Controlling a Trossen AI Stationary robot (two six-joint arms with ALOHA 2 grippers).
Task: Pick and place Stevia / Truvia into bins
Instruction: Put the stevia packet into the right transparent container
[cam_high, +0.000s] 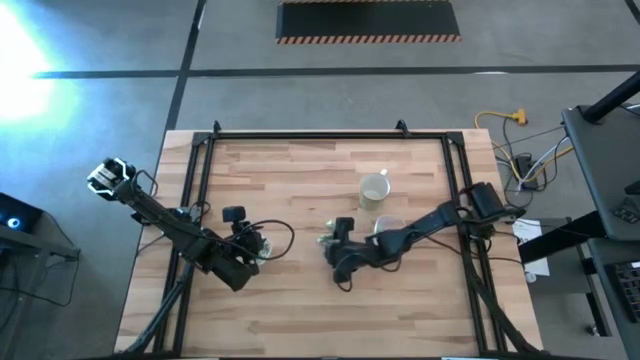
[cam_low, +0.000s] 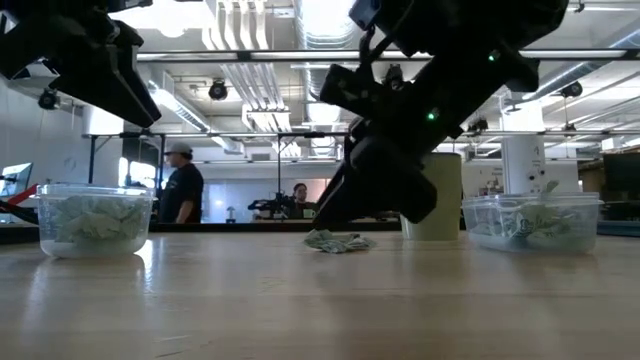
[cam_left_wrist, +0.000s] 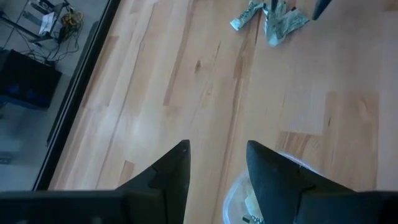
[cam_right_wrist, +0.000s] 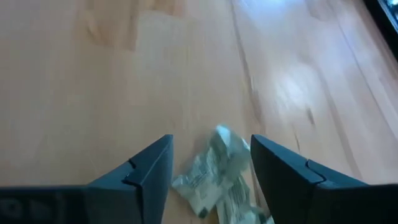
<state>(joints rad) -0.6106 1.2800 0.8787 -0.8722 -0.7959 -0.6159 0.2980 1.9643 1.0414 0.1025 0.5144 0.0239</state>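
A small heap of pale green and white Stevia packets (cam_high: 326, 238) lies on the wooden table near its middle; it also shows in the low view (cam_low: 338, 241). My right gripper (cam_right_wrist: 211, 149) is open low over the heap (cam_right_wrist: 217, 177), one finger on each side of it. I cannot tell whether it touches it. My left gripper (cam_left_wrist: 217, 149) is open and empty above the round clear tub (cam_left_wrist: 239, 193), which is full of packets (cam_low: 92, 220). A second clear tub (cam_low: 530, 222) with packets stands under my right arm (cam_high: 388, 228).
A pale cream mug (cam_high: 374, 188) stands just beyond the heap toward the far edge, and shows in the low view (cam_low: 440, 195). Black frame rails (cam_high: 200, 170) run along the table's left, right and far sides. People stand in the room behind the table (cam_low: 182, 190).
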